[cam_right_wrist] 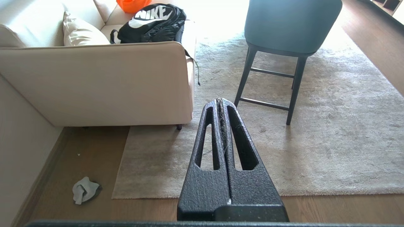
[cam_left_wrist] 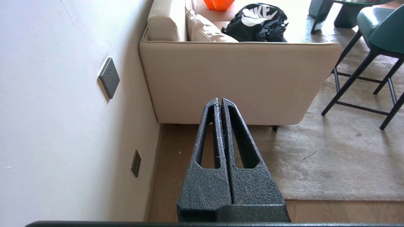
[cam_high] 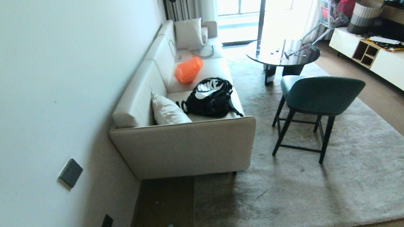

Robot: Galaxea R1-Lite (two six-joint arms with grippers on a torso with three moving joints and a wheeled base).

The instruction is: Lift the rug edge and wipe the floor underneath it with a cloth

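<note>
Down by the wall, the fuzzy crumpled cloth [cam_right_wrist: 84, 190] lies on wood-grain floor [cam_right_wrist: 94, 148] just beside the shaggy rug edge [cam_right_wrist: 121, 170]. Left gripper [cam_left_wrist: 220, 101] and right gripper [cam_right_wrist: 222, 102], both textured black wedges, hang pinched closed, empty.

Each gripper [cam_left_wrist: 220, 100] [cam_right_wrist: 221, 101] has 2 black, rough-textured, tapering fingers with long slots
</note>
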